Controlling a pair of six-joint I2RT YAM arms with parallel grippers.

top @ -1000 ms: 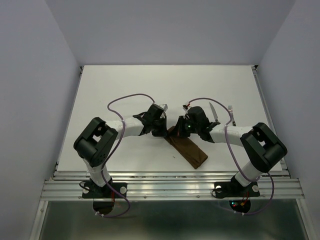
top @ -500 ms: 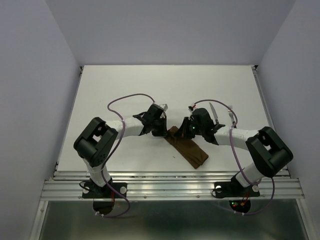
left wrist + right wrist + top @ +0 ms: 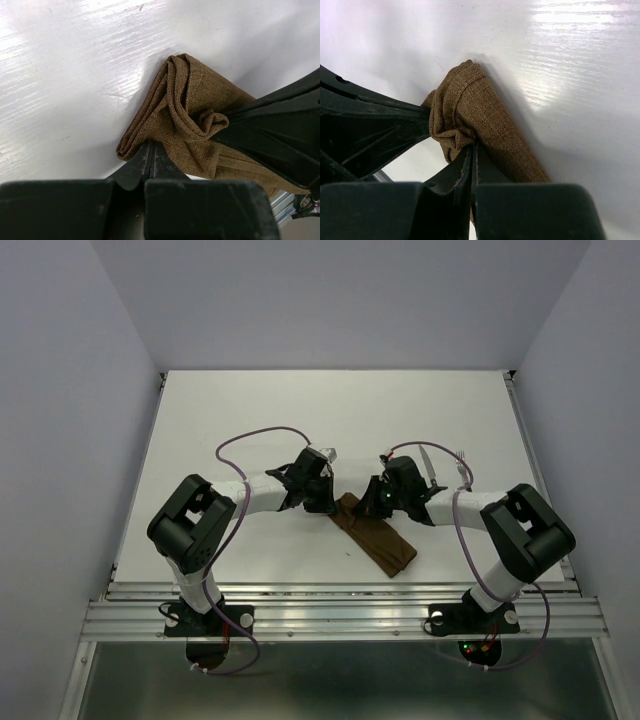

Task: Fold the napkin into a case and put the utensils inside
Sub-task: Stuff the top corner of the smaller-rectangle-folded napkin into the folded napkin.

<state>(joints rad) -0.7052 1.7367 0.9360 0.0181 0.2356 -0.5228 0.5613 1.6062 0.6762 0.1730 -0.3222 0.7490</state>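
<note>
Case lies diagonally at mid-bench, its far end bunched. Left jaws and right jaws are each pinched shut on that end. One knife, one fork, right side. Far half bare.

No writing, label, brand mark, number or sign can be read in any of the three views. The only marks of that kind are the small coloured lights on the base of the right arm, at the near edge of the table. They show as red and green dots, too small to make out as characters.
</note>
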